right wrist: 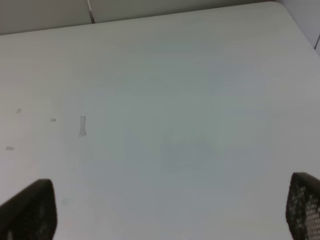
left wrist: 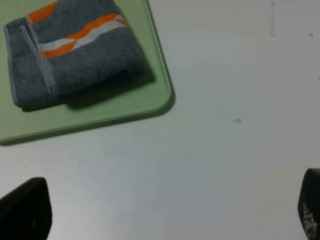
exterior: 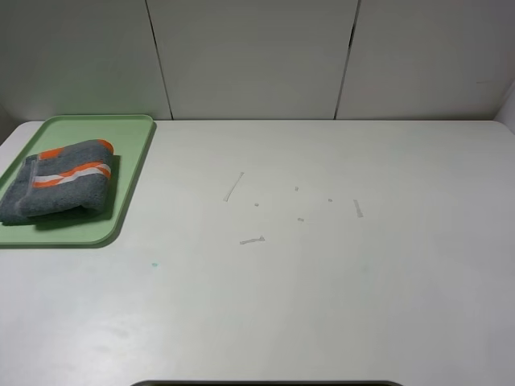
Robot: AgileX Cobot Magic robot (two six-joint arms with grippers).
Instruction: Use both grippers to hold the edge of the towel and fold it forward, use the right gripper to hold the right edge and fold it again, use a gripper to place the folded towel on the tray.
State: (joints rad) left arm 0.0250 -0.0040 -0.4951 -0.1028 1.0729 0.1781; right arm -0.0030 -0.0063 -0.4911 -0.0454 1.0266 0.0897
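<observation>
The folded towel lies on the green tray at the far left of the white tabletop. Both arms' jaws are wide open and hold nothing. Only the finger tips show, cut off.

Neither arm appears in the exterior high view. The black left gripper shows in its wrist view only as two dark fingertips at the lower left and lower right corners, spread wide apart with nothing between them. The black right gripper likewise shows two textured fingertips at the lower corners, parted wide and holding nothing.
</observation>
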